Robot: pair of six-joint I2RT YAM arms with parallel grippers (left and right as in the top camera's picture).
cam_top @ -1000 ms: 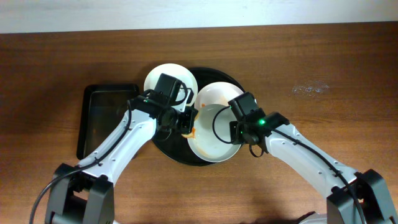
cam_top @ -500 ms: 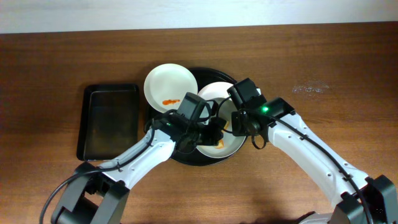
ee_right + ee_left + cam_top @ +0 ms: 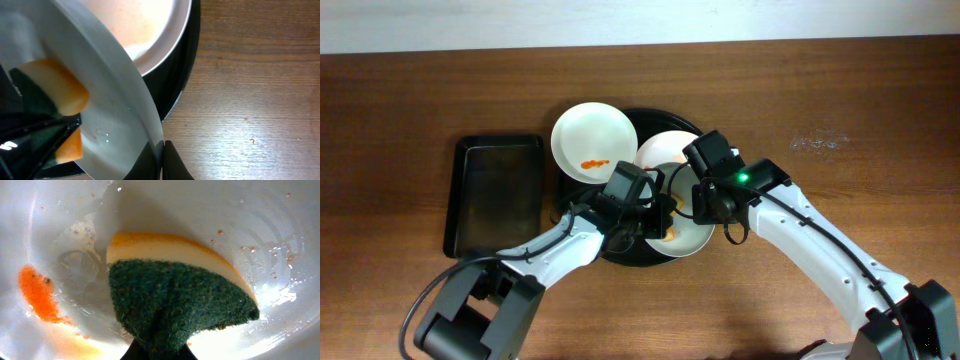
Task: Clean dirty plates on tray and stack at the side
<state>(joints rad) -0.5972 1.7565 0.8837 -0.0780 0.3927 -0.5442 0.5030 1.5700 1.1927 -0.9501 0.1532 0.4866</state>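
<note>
The wiping step is in hand on one of the three plates. The right hand (image 3: 161, 159) is clamped on the rim of a round white shallow plate (image 3: 688, 232) and holds it tilted over the side nearest the robot of the large round black tray (image 3: 184, 70). The left hand (image 3: 655, 213) pinches a yellow foam sponge with a dark green scouring face (image 3: 180, 300) and presses it into the plate's hollow.

In the left wrist view an orange sauce smear (image 3: 36, 294) sits left of the sponge and apart from it. A paler orange film lies below the smear, small specks are scattered at the right, and wet streaks lie around the sponge. I judge this plate partly wiped, not finished.

A second white plate (image 3: 658, 150) lies flat on the tray under the right arm, and the right wrist view shows a faint orange wash on it. A third white plate (image 3: 595, 143), with a clear orange smear, rests at the tray's far left and seems to overlap its rim. A smaller rectangular black tray (image 3: 495, 190) sits on the brown wooden surface (image 3: 840, 100) to the left. No plate is stacked at the side, so the task looks early.

The next move calls for dragging the sponge left across the smear with steady pressure. The right hand must grip firmly so the tilted plate neither twists nor slips.
</note>
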